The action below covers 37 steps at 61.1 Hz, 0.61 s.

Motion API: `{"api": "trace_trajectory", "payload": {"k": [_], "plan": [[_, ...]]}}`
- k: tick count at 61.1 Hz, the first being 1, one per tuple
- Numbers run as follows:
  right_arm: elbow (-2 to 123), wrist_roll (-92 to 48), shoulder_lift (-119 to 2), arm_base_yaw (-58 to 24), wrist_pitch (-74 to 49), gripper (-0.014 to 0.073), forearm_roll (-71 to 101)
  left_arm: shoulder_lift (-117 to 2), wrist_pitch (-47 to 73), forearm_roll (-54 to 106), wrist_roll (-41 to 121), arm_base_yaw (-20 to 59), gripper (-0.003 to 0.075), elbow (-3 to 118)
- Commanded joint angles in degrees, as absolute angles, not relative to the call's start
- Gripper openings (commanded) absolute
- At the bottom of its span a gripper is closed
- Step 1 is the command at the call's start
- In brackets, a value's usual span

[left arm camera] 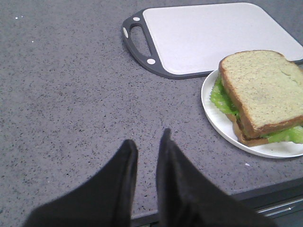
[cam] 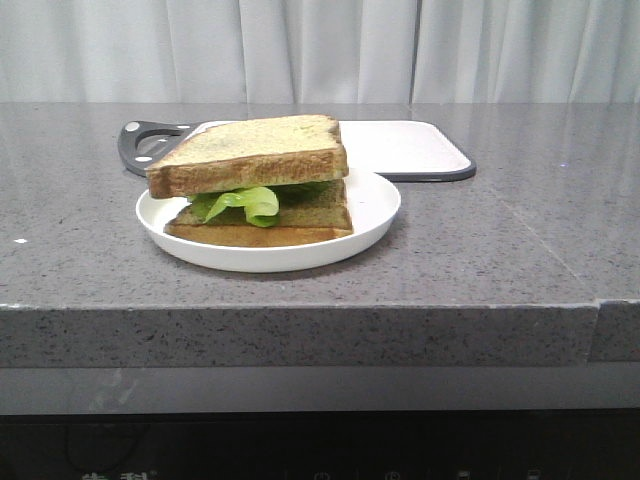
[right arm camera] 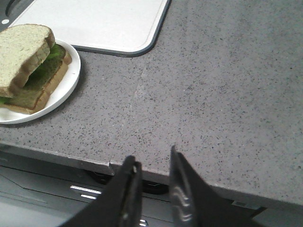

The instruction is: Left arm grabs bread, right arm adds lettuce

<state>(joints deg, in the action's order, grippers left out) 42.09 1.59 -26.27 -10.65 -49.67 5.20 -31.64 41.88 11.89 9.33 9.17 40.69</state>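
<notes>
The bread (cam: 250, 150), a thick pale speckled slice with a brown crust, lies on top of the ruffled green lettuce (cam: 250, 203), which rests on a darker toast slice (cam: 310, 215) on a white plate (cam: 375, 205). No arm shows in the front view. In the left wrist view my left gripper (left arm camera: 147, 138) hovers over bare counter near the front edge, left of the plate (left arm camera: 213, 113), jaws a little apart and empty; the bread (left arm camera: 262, 85) and the lettuce (left arm camera: 221, 97) show there. My right gripper (right arm camera: 151, 153) sits over the counter's front edge, right of the bread (right arm camera: 21, 49), jaws apart and empty.
A white cutting board with a dark rim and handle (cam: 410, 145) lies behind the plate; it also shows in the left wrist view (left arm camera: 208, 33) and the right wrist view (right arm camera: 94, 21). The grey speckled counter's front edge (cam: 300, 305) runs close below both grippers.
</notes>
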Motion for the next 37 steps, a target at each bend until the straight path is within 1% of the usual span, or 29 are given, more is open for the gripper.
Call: {"api": "trace_trajectory", "payload": {"k": [1,3,8,13,37], "plan": [[43.5,1.7,-26.6,-10.2,-45.7,-0.0009,4.7,-31.9,37.5,12.3,8.8,9.5,-0.0020,42.2],[43.5,1.7,-26.6,-10.2,-46.0,-0.0049,4.7,-31.9,37.3,12.3,8.8,9.5,-0.0020,42.2],[43.5,1.7,-26.6,-10.2,-46.7,-0.0118,4.7,-31.9,36.1,12.3,8.8,9.5,-0.0020,42.2],[43.5,1.7,-26.6,-10.2,-47.1,-0.0118,4.6,-31.9,34.6,12.3,8.8,9.5,-0.0020,42.2],[43.5,1.7,-26.6,-10.2,-49.0,-0.0118,4.7,-31.9,34.8,12.3,8.8,9.5,-0.0020,42.2]]}}
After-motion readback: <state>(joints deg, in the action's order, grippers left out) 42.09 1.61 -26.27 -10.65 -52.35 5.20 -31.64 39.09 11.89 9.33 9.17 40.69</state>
